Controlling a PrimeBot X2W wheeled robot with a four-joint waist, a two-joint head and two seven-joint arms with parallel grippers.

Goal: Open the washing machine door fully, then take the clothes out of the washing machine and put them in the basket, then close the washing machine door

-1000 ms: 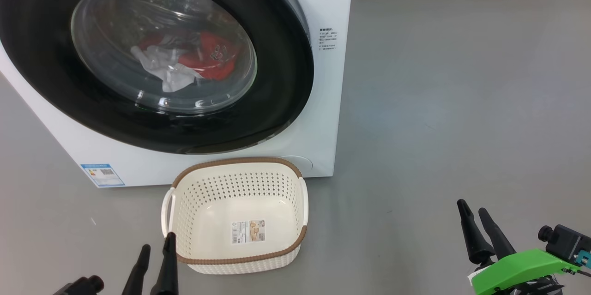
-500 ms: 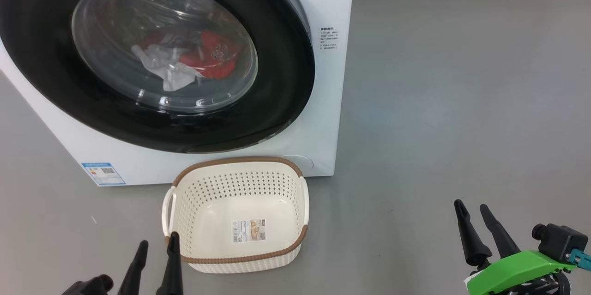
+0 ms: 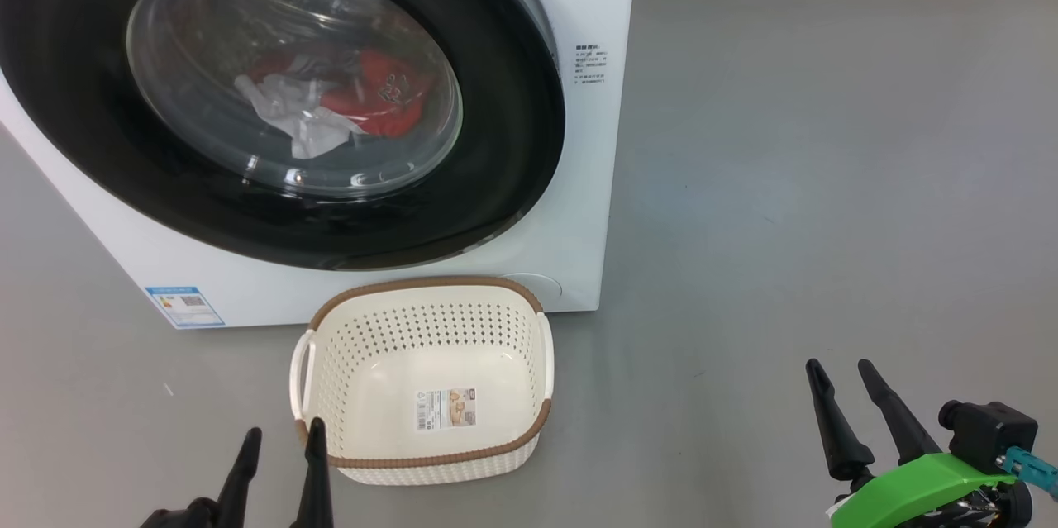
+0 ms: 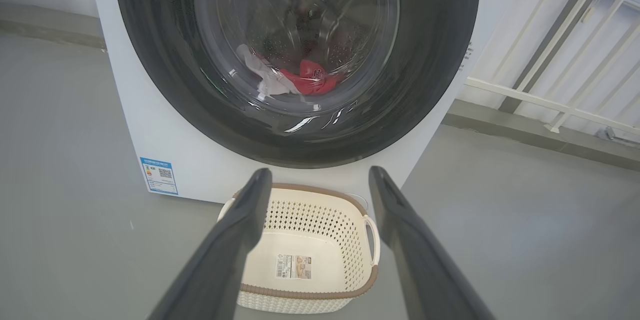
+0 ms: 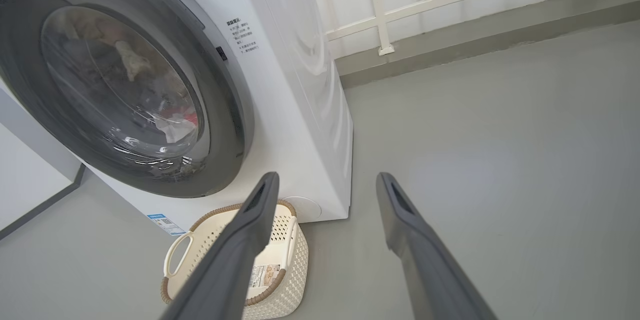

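Observation:
The white washing machine (image 3: 579,181) stands on the floor with its door (image 3: 512,140) lying against the front, black rim around a glass bowl. Red and white clothes (image 3: 364,102) show through the glass, also in the left wrist view as clothes (image 4: 305,82). The cream basket (image 3: 413,330) sits empty on the floor just before the machine, a paper label on its bottom. My left gripper (image 3: 283,427) is open at the basket's near left corner, nothing between its fingers. My right gripper (image 3: 839,363) is open over bare floor to the right. In the wrist views, left gripper (image 4: 320,171) and right gripper (image 5: 327,176) point toward the machine.
A blue label sticker (image 3: 183,306) sits at the machine's lower left corner. Grey floor (image 3: 826,181) stretches wide to the right of the machine. A white railing (image 5: 380,19) on a low curb runs behind it.
The head view has shifted slightly. The left gripper sits in about the same place, the right gripper a little further left. Both stay open; door and basket are unmoved.

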